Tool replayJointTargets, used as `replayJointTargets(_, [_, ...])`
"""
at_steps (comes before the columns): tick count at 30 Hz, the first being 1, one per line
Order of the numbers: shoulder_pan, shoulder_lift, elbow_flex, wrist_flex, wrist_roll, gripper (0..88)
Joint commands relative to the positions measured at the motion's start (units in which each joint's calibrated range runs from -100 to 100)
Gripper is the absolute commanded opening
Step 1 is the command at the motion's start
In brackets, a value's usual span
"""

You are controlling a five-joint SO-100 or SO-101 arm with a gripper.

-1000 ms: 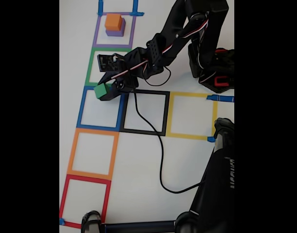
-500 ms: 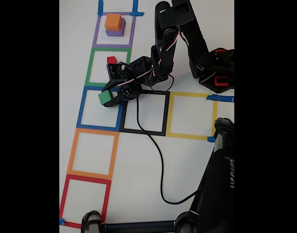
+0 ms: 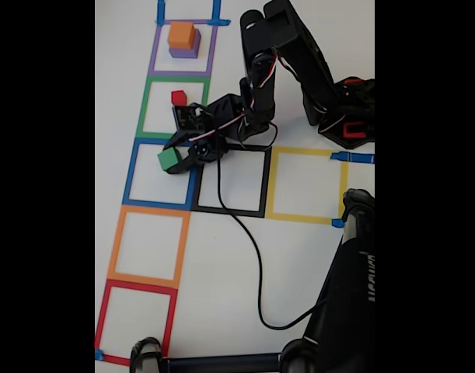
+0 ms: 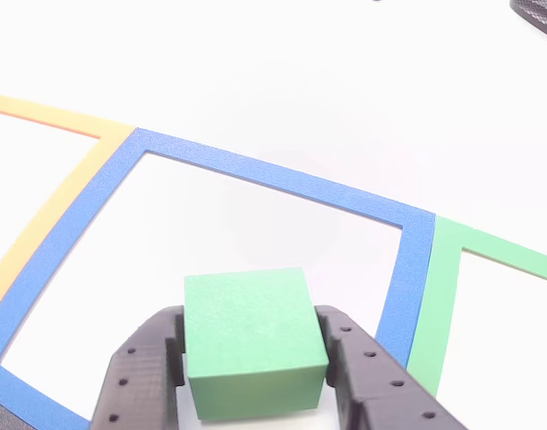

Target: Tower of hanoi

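Observation:
A green cube is in the upper part of the blue tape square, held between the fingers of my gripper. In the other view the green cube fills the gap of the gripper, and both black fingers press its sides above the blue square. A small red cube sits in the green square. An orange cube is stacked on a purple cube inside the purple square.
Black, yellow, orange and red tape squares lie on the white table. A black cable trails from the arm. The arm base is at the right, and a black stand is at the lower right.
The gripper carried the green cube down from the green square's edge into the blue square, uncovering the red cube. The upper arm has swung upright.

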Motion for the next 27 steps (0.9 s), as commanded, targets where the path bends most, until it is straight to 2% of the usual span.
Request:
replayJointTargets(1, [-0.64, 0.04, -1.62, -1.07, 0.72, 10.6])
replayJointTargets(11, [0.12, 0.69, -1.53, -1.72, 0.72, 23.1])
replayJointTargets(21, [0.03, -5.69, -1.26, 0.22, 0.72, 24.8])
replayJointTargets(27, [2.33, -18.85, 2.74, 8.24, 0.72, 23.1])
